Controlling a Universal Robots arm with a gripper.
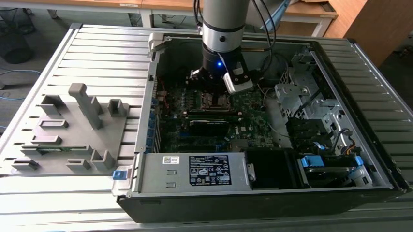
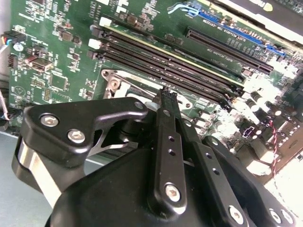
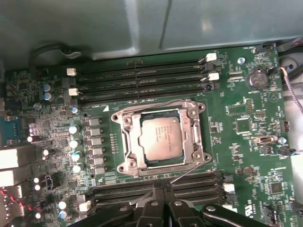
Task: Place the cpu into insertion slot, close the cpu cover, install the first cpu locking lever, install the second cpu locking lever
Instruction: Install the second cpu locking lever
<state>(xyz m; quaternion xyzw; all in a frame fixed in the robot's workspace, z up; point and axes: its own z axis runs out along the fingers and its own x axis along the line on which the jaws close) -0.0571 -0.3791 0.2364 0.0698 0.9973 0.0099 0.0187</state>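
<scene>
1. The cpu (image 3: 162, 138) already sits in the insertion slot (image 3: 196, 137), its dull face showing through the window of the cpu cover (image 3: 134, 137), which lies flat over it.
2. A thin wire lever (image 3: 187, 171) slants off the slot's edge on the side nearest the gripper (image 3: 162, 187).
3. The gripper's jaws are pressed together with nothing between them, tips just beside the slot over the long memory slots (image 3: 156, 189).
4. In the exterior view, the arm (image 1: 223, 29) reaches down into the open computer case (image 1: 361, 96) on the slatted bench (image 1: 96, 53); a grey fixture tray (image 1: 65, 140) lies outside the case, on the exterior view's left.
</scene>
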